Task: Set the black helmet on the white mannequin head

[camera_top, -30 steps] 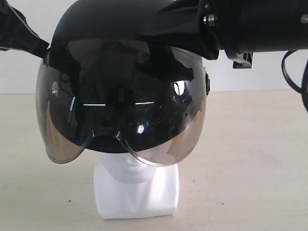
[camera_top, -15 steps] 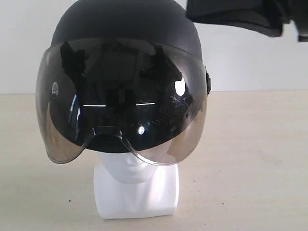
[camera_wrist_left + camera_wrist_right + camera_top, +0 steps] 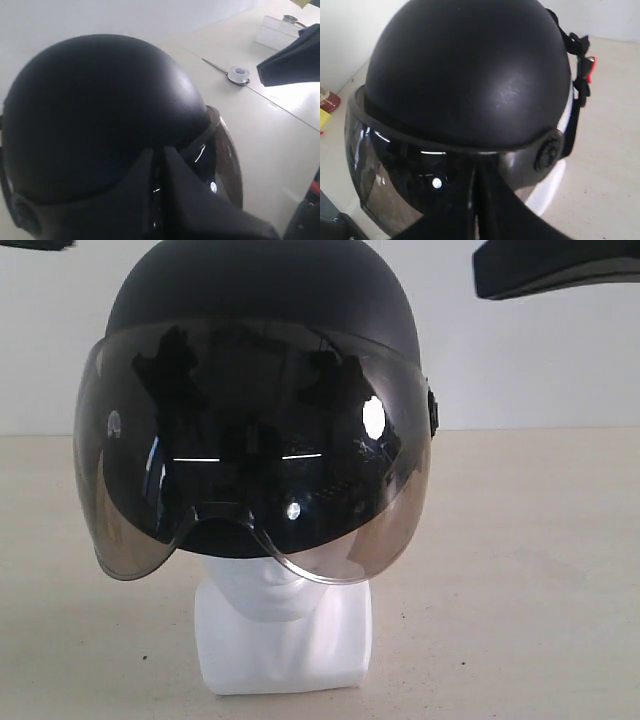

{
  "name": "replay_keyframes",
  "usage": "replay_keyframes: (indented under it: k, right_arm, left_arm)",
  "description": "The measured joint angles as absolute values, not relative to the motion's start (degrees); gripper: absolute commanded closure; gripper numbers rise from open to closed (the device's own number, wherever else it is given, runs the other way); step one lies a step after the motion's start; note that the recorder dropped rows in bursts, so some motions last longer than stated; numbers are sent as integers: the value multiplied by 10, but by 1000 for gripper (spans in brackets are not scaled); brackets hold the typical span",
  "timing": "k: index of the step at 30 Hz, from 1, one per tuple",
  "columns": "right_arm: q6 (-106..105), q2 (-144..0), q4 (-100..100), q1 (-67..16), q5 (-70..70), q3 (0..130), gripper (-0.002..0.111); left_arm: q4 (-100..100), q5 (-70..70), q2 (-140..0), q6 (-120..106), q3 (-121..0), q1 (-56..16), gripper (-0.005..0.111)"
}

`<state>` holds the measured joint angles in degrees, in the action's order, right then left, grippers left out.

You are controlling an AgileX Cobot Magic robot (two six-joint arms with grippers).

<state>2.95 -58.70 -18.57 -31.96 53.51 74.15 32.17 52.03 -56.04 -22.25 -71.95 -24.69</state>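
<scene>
Looking at this one, the black helmet (image 3: 260, 290) is already sitting on the white mannequin head (image 3: 285, 630). The head stands on the counter (image 3: 520, 570), a bit left of the middle and fairly near the camera. The smoky visor (image 3: 250, 460) hangs down over the face, so only the chin and blocky neck show under it.

Nothing is touching the shell. The left fingers (image 3: 150, 165) hover above the left side of the dome, pressed together with just a thin seam between them, holding nothing. The right fingers (image 3: 480, 180) hang above the front right, over the visor hinge, and look pinched together and empty too. From the front, only dark bits of both arms peek in at the top corners.

So the step in hand reads as the let-go and back-off, and the job looks pretty much done. To do that part well, both arms should go straight up first and then outward, not sideways across the dome. The helmet is bigger than the head, so a light nudge would probably rock or twist it. The visor sticks out wider than the shell, so the right side needs extra room there. The chin strap (image 3: 577, 75) with its red clip dangles at the far right side and is best kept clear of the fingers. It's also worth checking that the rim sits level. From the front it looks close, though that's hard to call for sure.
</scene>
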Motion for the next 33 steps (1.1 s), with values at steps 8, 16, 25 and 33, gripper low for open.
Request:
replay_keyframes:
  k: [8, 16, 25, 33]
  right_arm:
    - [-4, -627, -202, -364, 514, 741, 108]
    - [-8, -622, -203, -366, 536, 741, 108]
    - [-11, -622, -205, -366, 514, 741, 108]
    - [-15, -622, -224, -366, 479, 741, 108]
  left_arm:
    - [346, 434, -662, -359, -791, -247, 102]
    - [299, 514, -776, -392, -903, -247, 102]
    - [283, 520, -820, -400, -922, -247, 102]
    - [285, 520, -823, -401, -925, -247, 102]
